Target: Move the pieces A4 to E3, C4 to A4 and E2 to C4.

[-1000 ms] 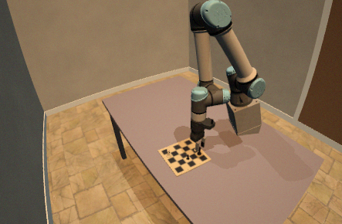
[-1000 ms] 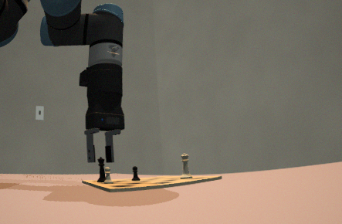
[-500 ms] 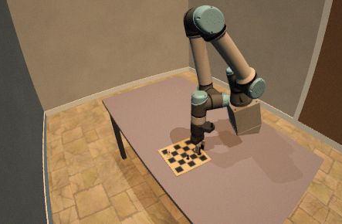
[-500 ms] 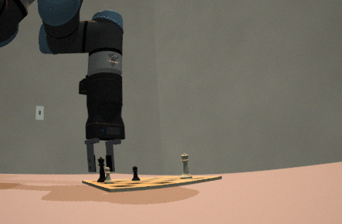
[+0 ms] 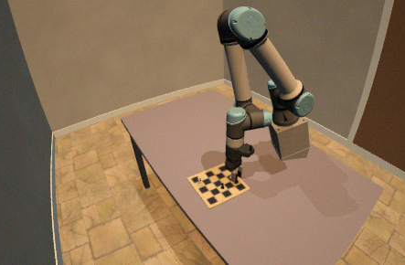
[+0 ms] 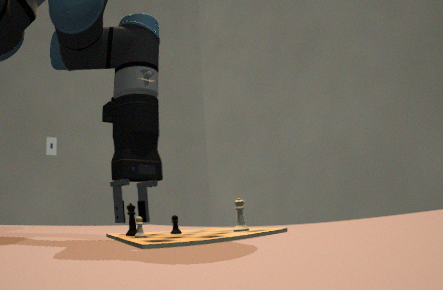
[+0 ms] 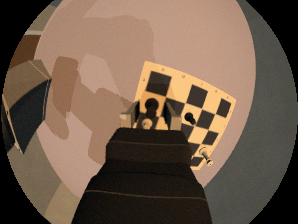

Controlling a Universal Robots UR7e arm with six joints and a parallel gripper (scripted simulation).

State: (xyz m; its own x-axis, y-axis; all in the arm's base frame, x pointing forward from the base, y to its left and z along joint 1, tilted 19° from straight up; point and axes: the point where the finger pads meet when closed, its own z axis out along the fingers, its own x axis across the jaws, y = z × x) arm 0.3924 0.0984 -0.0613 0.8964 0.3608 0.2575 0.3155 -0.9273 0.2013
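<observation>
Four chess pieces stand upright on the checkered board (image 5: pixel 210 205) (image 6: pixel 154 245) (image 7: pixel 146 67). The gripper (image 5: pixel 237 173) (image 6: pixel 132 220) (image 7: pixel 151 108) points down, its fingers parted and holding nothing. In the exterior view, the tall black piece (image 6: pixel 131 222) (image 7: pixel 151 106) stands at board left, its upper part between the open fingers. A small white piece (image 6: pixel 140 228) (image 7: pixel 147 122) stands just beside it, a close obstacle. The black pawn (image 5: pixel 222 185) (image 6: pixel 175 225) (image 7: pixel 190 118) stands near mid-board; the tall white piece (image 5: pixel 199 182) (image 6: pixel 240 216) (image 7: pixel 206 156) stands well apart, at right.
</observation>
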